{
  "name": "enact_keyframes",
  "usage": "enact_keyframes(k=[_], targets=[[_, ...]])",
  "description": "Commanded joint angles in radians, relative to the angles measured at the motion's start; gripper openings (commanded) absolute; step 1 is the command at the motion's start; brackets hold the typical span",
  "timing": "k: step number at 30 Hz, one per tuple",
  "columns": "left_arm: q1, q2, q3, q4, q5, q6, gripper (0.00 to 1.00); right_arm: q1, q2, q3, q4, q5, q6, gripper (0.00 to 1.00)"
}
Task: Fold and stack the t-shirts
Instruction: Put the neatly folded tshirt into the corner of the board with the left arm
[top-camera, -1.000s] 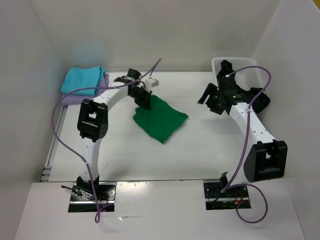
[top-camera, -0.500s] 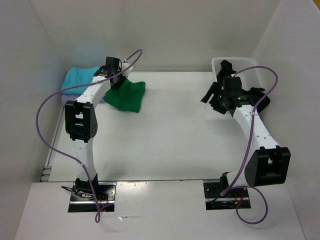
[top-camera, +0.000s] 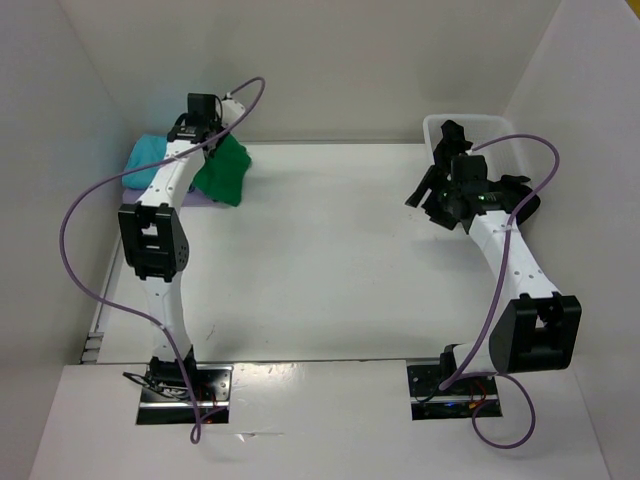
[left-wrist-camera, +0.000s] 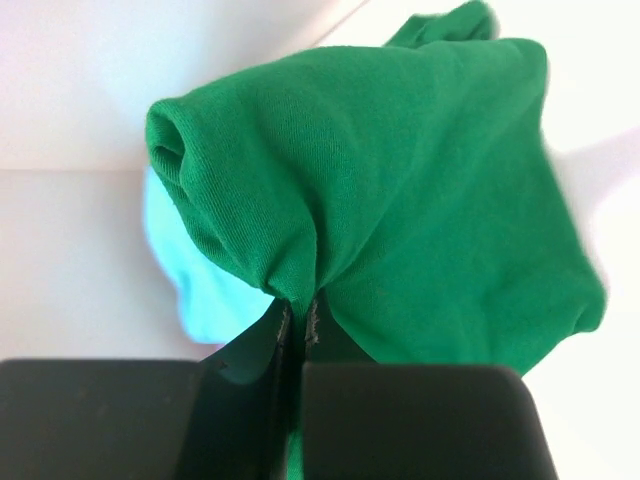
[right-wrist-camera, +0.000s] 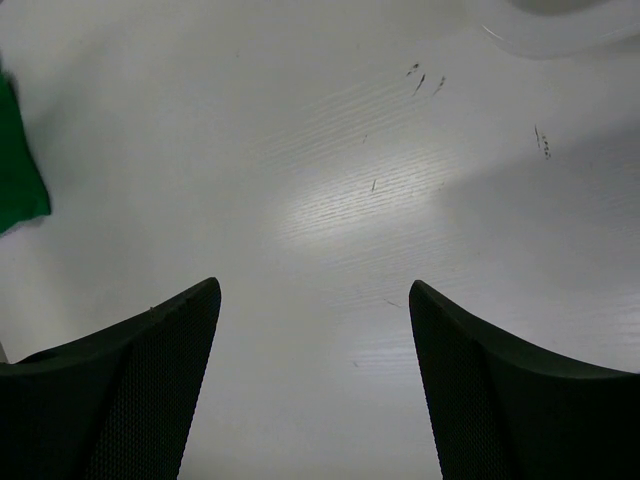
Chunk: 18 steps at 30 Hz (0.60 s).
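My left gripper (top-camera: 207, 143) is shut on the folded bright green t-shirt (top-camera: 224, 171) and holds it hanging at the far left of the table. In the left wrist view the green cloth (left-wrist-camera: 400, 190) is pinched between the jaws (left-wrist-camera: 298, 318). Right beside and partly under it lies the folded turquoise t-shirt (top-camera: 145, 155), also seen behind the green cloth (left-wrist-camera: 205, 295), on top of the lavender t-shirt (top-camera: 192, 198). My right gripper (top-camera: 425, 195) is open and empty above the table at the right (right-wrist-camera: 315, 290). The black t-shirt (top-camera: 527, 205) lies in the bin behind my right arm.
A white plastic bin (top-camera: 495, 125) stands at the far right corner. White walls close the table on the left, back and right. A corner of the green shirt shows at the left edge of the right wrist view (right-wrist-camera: 18, 180).
My left gripper has carried the green t-shirt from the table's middle to the far left, up against the turquoise and lavender stack. The right arm has barely moved.
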Motion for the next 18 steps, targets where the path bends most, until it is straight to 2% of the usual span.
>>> enact_keyframes(k=[1,8,18], targets=[[0.047,0.010,0.110,0.014,-0.036,0.033,0.00,-0.009,-0.021,-0.001,-0.006,0.004,-0.027,0.81],[0.151,0.047,0.192,-0.013,0.010,0.033,0.00,-0.009,-0.003,-0.011,-0.006,0.004,-0.027,0.81],[0.286,0.230,0.354,-0.117,0.096,0.022,0.00,-0.009,0.057,0.028,-0.006,-0.015,-0.045,0.81]])
